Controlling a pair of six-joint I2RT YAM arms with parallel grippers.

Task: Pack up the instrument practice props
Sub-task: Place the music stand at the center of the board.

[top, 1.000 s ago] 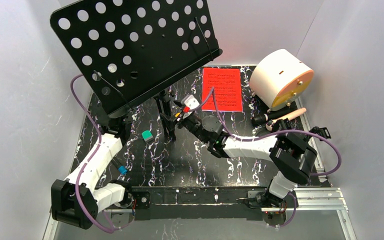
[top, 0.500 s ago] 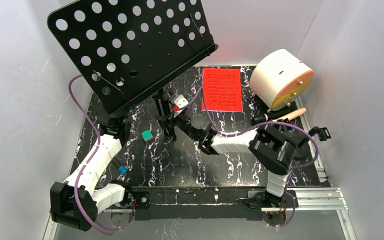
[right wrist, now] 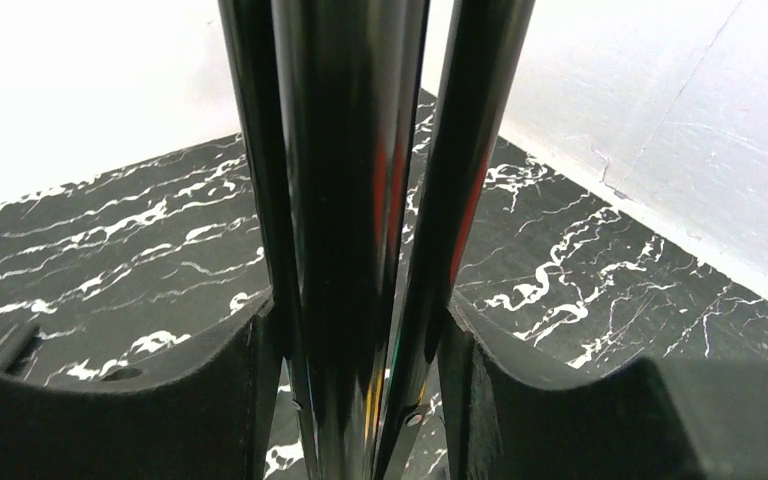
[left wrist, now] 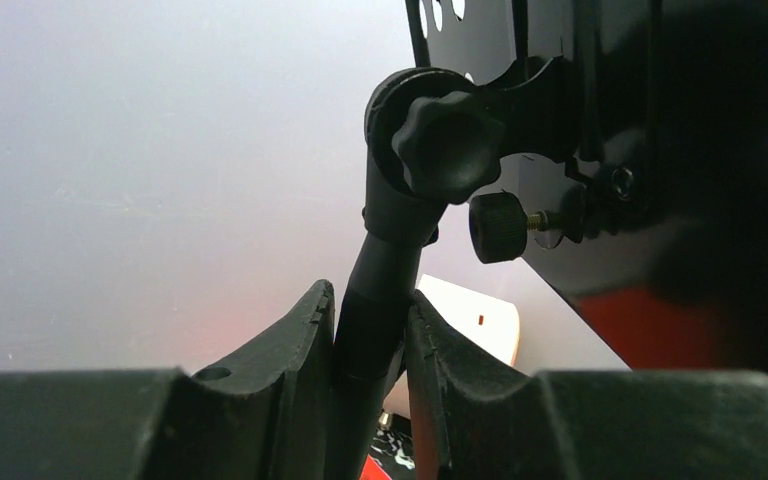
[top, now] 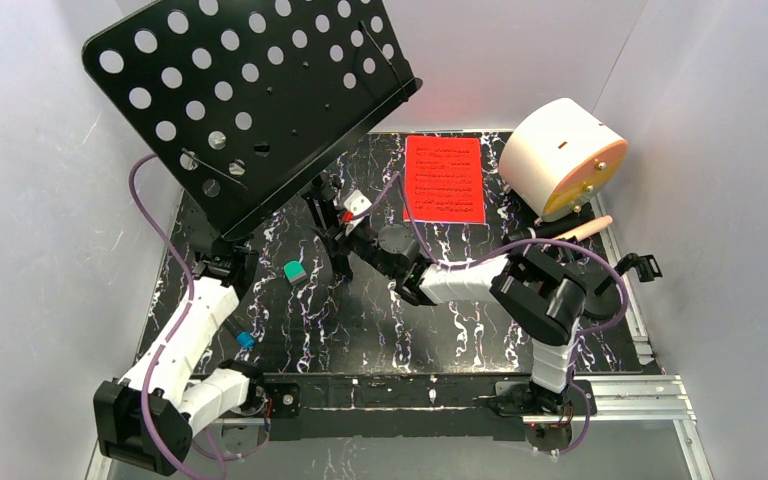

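The black perforated music rack tilts over the left rear of the marbled table. The left gripper is clamped on its pole and the right gripper is closed around its folded tripod legs. The red music sheet lies flat at the rear, and the beige-headed microphone lies to its right, in front of the white cylinder.

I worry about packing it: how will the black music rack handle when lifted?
The music rack is probably top-heavy: wide perforated tray tilted atop a thin pole, so it may swing. Its glossy folded legs look stiff but slippery.
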